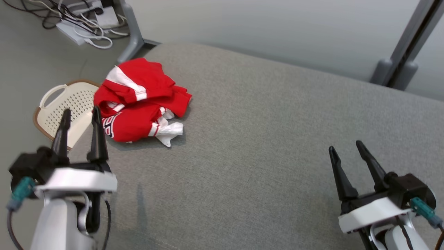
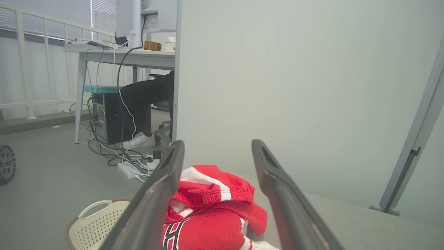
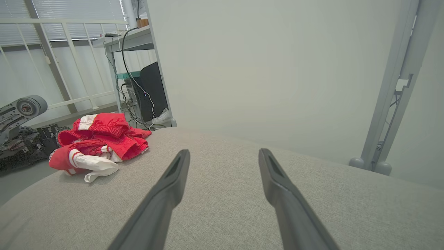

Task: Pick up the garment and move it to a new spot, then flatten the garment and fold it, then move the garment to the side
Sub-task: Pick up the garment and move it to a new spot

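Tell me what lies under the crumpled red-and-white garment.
The crumpled red-and-white garment rests on the grey woven fabric surface. Anything tucked beneath its folds is covered and cannot be seen.

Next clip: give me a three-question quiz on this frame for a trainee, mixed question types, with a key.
1. True or false: the garment lies flat and folded.
2. Which tool is nearer the garment? A) left B) right
3. Fill in: the pale perforated thing beside the left edge of the grey surface is a ____.
Key: 1. False, it lies crumpled in a heap. 2. A, the left tool. 3. basket.
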You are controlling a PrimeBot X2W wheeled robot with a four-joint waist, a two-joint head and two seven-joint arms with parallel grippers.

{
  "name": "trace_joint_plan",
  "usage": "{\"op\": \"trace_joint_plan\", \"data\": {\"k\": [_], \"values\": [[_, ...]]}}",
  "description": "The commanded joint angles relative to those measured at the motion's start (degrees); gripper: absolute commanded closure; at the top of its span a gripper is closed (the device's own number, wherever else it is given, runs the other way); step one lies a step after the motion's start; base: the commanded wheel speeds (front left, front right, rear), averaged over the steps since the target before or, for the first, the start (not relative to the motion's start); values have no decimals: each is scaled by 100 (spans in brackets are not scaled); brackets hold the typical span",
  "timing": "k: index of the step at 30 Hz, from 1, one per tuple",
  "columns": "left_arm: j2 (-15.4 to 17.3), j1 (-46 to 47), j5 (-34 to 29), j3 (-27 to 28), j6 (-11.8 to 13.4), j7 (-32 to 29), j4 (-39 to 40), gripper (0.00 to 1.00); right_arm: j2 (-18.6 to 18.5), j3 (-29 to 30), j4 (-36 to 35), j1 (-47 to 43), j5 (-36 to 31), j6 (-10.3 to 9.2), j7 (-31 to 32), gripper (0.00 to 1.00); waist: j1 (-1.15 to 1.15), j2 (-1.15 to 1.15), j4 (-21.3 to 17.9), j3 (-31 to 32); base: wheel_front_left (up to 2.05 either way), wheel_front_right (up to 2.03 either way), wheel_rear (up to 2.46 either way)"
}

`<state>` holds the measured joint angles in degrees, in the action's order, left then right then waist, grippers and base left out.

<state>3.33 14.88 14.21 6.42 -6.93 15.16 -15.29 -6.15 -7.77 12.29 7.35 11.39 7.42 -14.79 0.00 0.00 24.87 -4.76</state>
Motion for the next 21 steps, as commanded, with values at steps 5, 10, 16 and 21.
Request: {"op": "trace_joint_plan", "data": {"k": [5,10,16,21], "values": [[176,922,248,10,-33,-88,-451,0,-200,-8,-120,332,-95,13,97,0,0,0,-440,-768,0,0,0],[451,1719,521,14,-57,-339,-1218,0,-294,-42,-188,594,-177,13,151,0,0,0,-716,-1262,0,0,0],[821,2397,742,61,-56,-582,-2376,0,-309,-92,-190,849,-224,13,127,0,0,0,-985,-1678,0,0,0],[1055,2755,862,84,-49,-735,-3286,0,-304,-73,-141,936,-255,13,90,0,0,0,-1072,-1865,0,0,0]]}}
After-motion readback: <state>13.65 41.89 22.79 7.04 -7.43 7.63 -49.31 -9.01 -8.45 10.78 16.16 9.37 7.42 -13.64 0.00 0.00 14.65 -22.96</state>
